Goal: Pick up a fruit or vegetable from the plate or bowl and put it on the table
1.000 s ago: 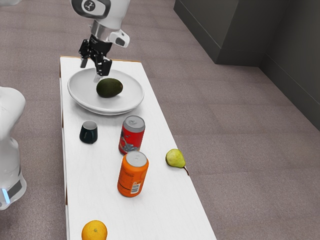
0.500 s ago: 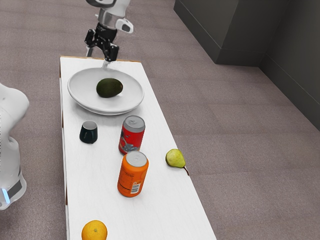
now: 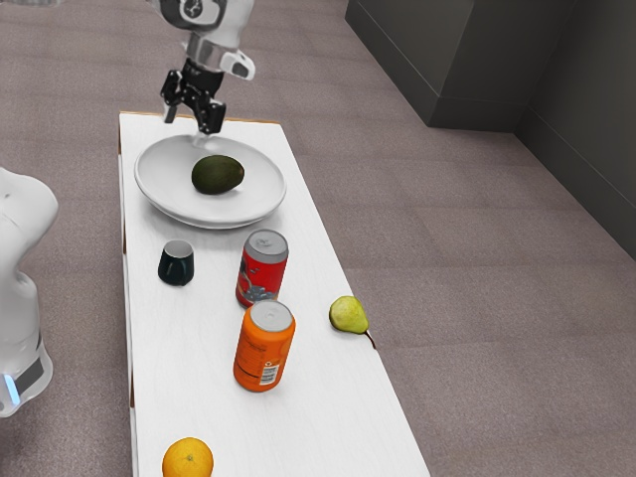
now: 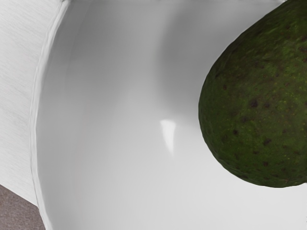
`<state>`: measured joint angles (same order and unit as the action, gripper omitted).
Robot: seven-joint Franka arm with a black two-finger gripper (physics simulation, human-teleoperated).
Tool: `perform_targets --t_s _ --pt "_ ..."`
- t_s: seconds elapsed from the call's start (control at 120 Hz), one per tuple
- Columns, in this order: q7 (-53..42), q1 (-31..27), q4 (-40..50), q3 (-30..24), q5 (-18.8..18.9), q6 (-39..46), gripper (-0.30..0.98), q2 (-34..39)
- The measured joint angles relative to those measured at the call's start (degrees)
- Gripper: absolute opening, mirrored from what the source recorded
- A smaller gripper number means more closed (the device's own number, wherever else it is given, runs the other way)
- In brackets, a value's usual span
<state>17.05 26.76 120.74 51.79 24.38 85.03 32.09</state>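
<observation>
My gripper (image 3: 186,129) is open above the far rim of the white plate (image 3: 159,184), its two fingers apart with nothing between them. A dark green avocado (image 3: 218,175) lies in the plate, a short way from the gripper toward the cans. In the wrist view the avocado (image 4: 259,105) is large and partly cut off by the picture's edge, with the plate's smooth inside (image 4: 110,124) beside it.
On the white table (image 3: 189,348) stand a dark cup (image 3: 176,263), a red can (image 3: 263,266) and an orange can (image 3: 264,346). A pear (image 3: 349,314) lies near one long edge, an orange (image 3: 188,459) at the near end.
My gripper first rose away from the plate, then came back lower and toward the exterior view's left. It is still slightly higher than a second ago. The avocado has stayed put.
</observation>
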Motion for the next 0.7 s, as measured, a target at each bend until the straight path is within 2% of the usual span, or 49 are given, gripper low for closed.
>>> perform_targets --t_s 0.7 --pt "-1.0 0.3 0.0 0.2 0.1 0.4 0.69 -0.7"
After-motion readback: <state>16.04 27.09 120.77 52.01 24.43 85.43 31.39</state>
